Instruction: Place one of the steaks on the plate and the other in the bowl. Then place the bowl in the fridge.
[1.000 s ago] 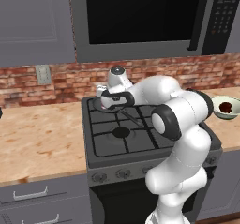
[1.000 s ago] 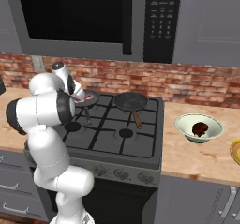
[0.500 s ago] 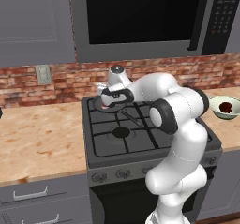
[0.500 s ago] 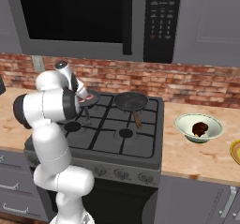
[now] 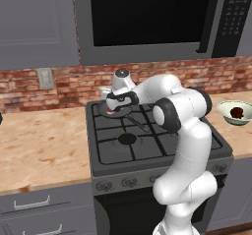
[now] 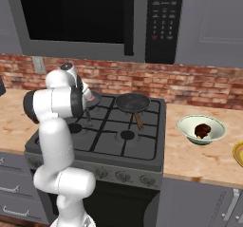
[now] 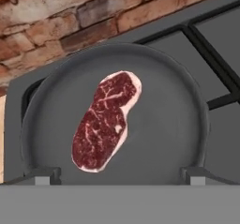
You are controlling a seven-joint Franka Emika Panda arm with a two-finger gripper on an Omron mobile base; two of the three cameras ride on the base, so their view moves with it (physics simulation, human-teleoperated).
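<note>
A red steak with white marbling lies flat in a dark pan on the stove's back left burner. My gripper hangs open just above this pan, with one fingertip at each side of the steak and nothing between them. It reaches there from the right. The darker steak lies in the pale bowl on the counter right of the stove. At the far right edge sits the yellow plate, partly cut off. The fridge is out of view.
A second, empty dark pan stands on the back right burner, its handle pointing forward. A black microwave hangs over the stove, and a brick wall rises close behind the pans. A beige counter stretches to the left.
The hand has eased slightly back toward the wall, over the back left pan. Its jaws stay open. Steaks, bowl and pans have not moved.
</note>
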